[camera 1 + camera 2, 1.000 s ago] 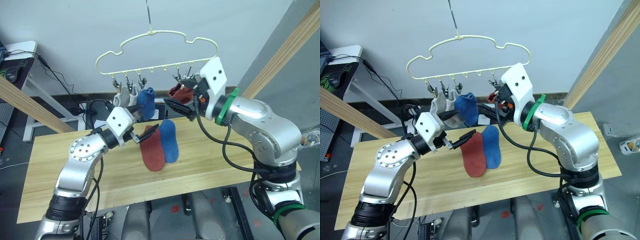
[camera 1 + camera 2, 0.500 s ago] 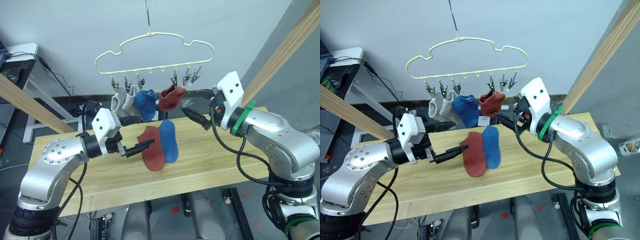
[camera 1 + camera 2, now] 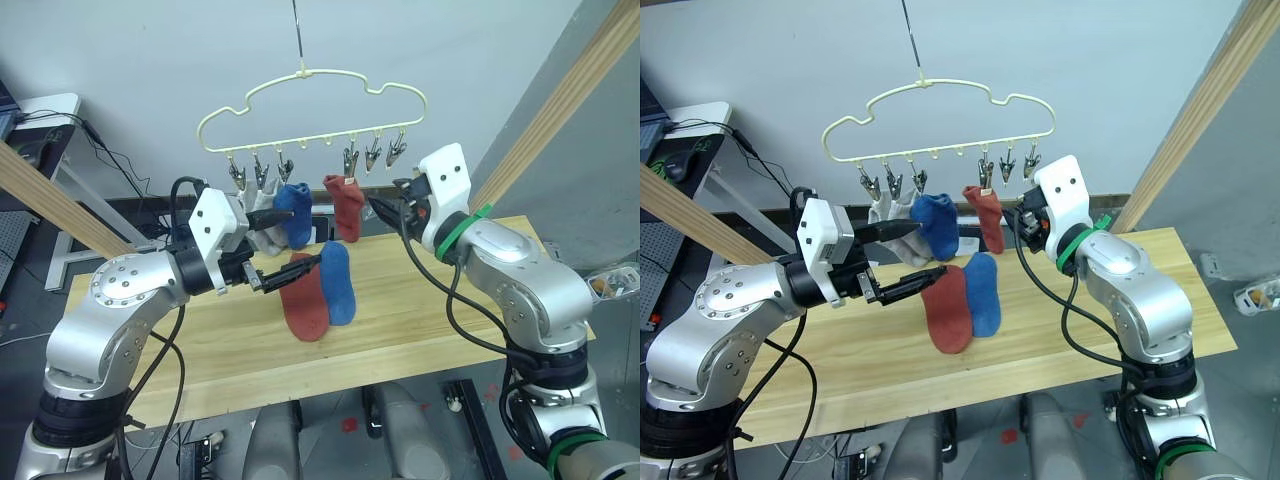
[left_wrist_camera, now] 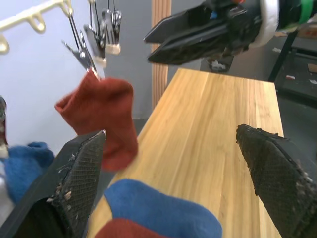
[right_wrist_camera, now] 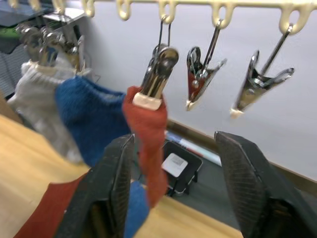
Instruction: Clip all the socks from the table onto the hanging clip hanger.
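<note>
Below both claws, the table (image 3: 420, 300) held a rust-red sock (image 3: 303, 300) and a blue sock (image 3: 336, 280). Above, the clip hanger (image 3: 310, 105) carried four socks. The left gripper (image 3: 285, 258) was wide and the right gripper (image 3: 385, 212) part open, both empty.

Six socks are in view. Four hang from the clip hanger (image 3: 310, 105): two light grey socks (image 3: 262, 212) side by side at its left end, one blue sock (image 3: 293, 210) next to them, and one rust-red sock (image 3: 348, 204) near the middle. Two lie on the table (image 3: 430, 300), touching, near its far edge: one rust-red sock (image 3: 305, 298) and one blue sock (image 3: 337, 282). The hanger carries one row of silver clips; two clips (image 5: 233, 82) at its right end hold nothing. Two grippers are in view, the left gripper (image 3: 285, 273) and the right gripper (image 3: 385, 213).
</note>
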Controlling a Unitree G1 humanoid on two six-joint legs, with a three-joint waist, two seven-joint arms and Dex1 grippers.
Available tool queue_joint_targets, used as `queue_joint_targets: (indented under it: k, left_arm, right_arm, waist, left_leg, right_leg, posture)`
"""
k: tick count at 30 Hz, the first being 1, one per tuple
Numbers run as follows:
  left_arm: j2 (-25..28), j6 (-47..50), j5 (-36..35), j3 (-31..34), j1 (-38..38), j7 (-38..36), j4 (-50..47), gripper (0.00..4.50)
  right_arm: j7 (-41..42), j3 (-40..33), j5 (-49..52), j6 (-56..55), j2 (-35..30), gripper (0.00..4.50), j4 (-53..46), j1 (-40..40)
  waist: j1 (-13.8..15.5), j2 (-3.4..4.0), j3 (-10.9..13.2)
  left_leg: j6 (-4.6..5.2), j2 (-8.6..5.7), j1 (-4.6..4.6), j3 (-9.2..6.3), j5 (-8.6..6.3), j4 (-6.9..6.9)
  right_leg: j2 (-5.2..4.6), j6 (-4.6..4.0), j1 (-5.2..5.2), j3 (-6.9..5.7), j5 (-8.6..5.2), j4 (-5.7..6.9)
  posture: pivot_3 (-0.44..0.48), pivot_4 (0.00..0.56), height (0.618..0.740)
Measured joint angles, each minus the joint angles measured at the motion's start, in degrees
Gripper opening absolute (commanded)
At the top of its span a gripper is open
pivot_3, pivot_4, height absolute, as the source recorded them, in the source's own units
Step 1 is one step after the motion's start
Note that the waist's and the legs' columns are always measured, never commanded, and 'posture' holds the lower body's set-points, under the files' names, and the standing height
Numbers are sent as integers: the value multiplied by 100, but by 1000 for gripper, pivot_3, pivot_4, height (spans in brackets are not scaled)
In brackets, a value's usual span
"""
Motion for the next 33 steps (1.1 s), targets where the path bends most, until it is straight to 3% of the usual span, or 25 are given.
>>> queue_joint_targets:
  k: [16,33]
  left_arm:
    - [-129,2,16,-166,-478,-6,277,4500]
    - [-157,-47,133,-166,-451,-44,373,4500]
  right_arm:
    - [-201,186,-838,-1320,686,2607,1833,-747]
    - [-354,68,-1174,-1929,1107,2607,2442,-931]
  waist:
    - [0,0,0]
    - [6,0,0]
  left_leg:
    - [0,1,-3,0,0,-2]
    - [0,1,-3,0,0,-2]
  right_leg:
    - [1,-27,-2,-1,16,-2]
    - [1,-27,-2,-1,17,-2]
  posture:
    - [-132,262,740]
    - [-129,262,740]
